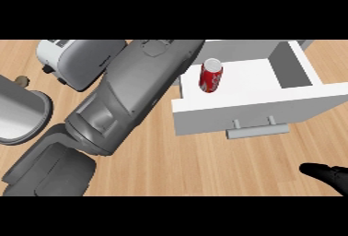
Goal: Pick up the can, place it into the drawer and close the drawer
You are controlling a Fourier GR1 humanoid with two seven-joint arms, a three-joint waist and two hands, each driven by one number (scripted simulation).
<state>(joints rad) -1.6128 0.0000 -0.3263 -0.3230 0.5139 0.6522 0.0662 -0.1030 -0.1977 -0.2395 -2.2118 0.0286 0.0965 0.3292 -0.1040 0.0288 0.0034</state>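
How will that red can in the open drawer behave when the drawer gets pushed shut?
The red can seems to stand upright and slender in the white drawer, so it may tip. Being round, it would probably roll if toppled. Its smooth wall looks slippery.

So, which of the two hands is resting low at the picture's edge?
The right hand, black, at the lower right corner. The left forearm stretches up toward the drawer, beside the can.

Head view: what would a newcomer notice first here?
The grey left forearm sweeps diagonally across the middle, reaching toward the open white drawer at right. A red can stands inside the drawer. A toaster sits upper left, and the right hand shows at the lower right edge.
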